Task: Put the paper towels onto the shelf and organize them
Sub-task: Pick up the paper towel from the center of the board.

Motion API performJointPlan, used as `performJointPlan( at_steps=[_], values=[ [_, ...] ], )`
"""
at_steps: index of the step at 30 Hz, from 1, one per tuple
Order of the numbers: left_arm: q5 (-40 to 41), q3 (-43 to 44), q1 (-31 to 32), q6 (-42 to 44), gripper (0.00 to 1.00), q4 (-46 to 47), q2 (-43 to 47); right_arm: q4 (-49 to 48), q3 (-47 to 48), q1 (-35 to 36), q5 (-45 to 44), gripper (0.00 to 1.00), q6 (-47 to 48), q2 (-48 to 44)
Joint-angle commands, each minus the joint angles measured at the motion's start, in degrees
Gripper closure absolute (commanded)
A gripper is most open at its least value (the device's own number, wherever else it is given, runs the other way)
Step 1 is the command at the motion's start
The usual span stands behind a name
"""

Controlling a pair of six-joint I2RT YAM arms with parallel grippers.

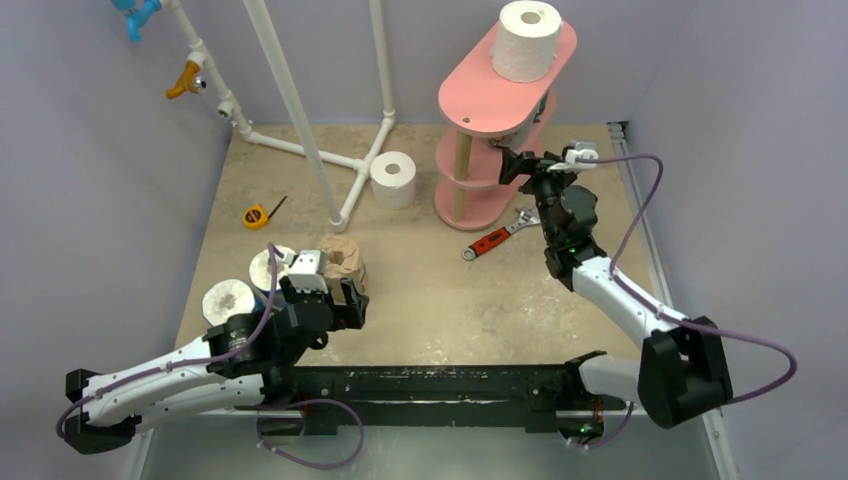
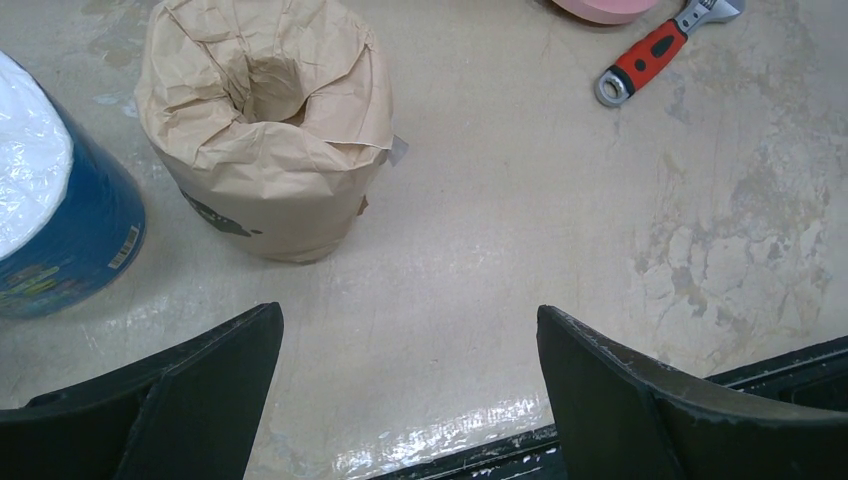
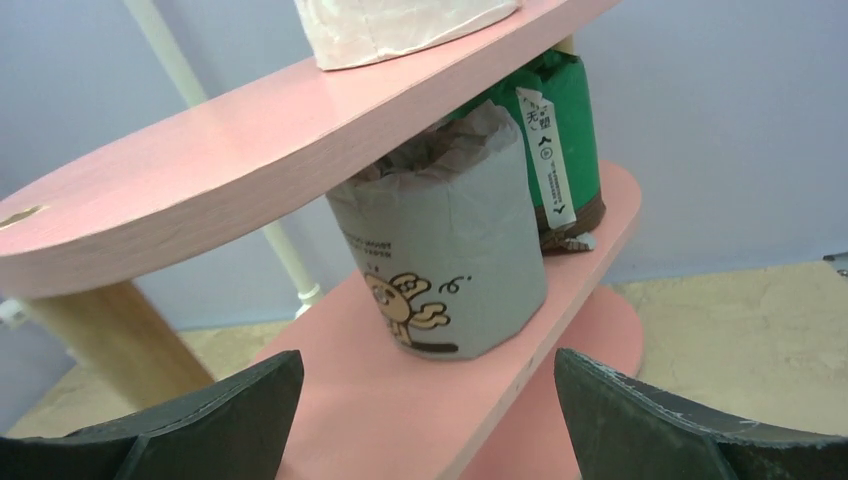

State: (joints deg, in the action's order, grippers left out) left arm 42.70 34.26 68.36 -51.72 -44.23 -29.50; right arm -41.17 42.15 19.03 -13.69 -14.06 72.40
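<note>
The black left gripper [image 2: 410, 312] hangs low, jaws spread wide; the black right gripper [image 3: 428, 355], on its outstretched white arm [image 1: 620, 290], gapes equally.

Left arm [image 1: 160, 378] and right arm [image 1: 620, 295], 2 in all: white link shells, black joint housings. Small dark screws dot the white shells. A purple cable [image 1: 640, 200] runs along each. A black base bar [image 1: 430, 385] joins both bases. The fingers [image 2: 190, 400] are matte black, wedge-shaped, with scuffed pale edges.
</note>
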Motion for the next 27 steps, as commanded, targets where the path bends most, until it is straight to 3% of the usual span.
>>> performJointPlan(
  at_steps=[1, 14, 20, 27],
  values=[
    [-0.2, 0.3, -0.2, 0.3, 0.03, 1.6, 0.8, 4.0, -3.1, 0.1, 3.4, 0.01, -2.4, -7.6],
    [2.3, 3.4, -0.2, 2.1, 0.02, -0.5, 3.7, 27.0, -4.2, 1.6, 15.1, 0.01, -9.5, -29.1],
    [4.6, 5.0, -0.2, 1.9, 0.02, -2.6, 4.4, 37.0, -4.8, 1.8, 20.7, 0.01, -14.3, -33.4],
    [9.1, 8.0, -0.2, -2.1, 0.02, -8.7, 2.9, 41.1, -7.7, 4.2, 22.1, 0.01, -20.0, -34.6]
  ],
)
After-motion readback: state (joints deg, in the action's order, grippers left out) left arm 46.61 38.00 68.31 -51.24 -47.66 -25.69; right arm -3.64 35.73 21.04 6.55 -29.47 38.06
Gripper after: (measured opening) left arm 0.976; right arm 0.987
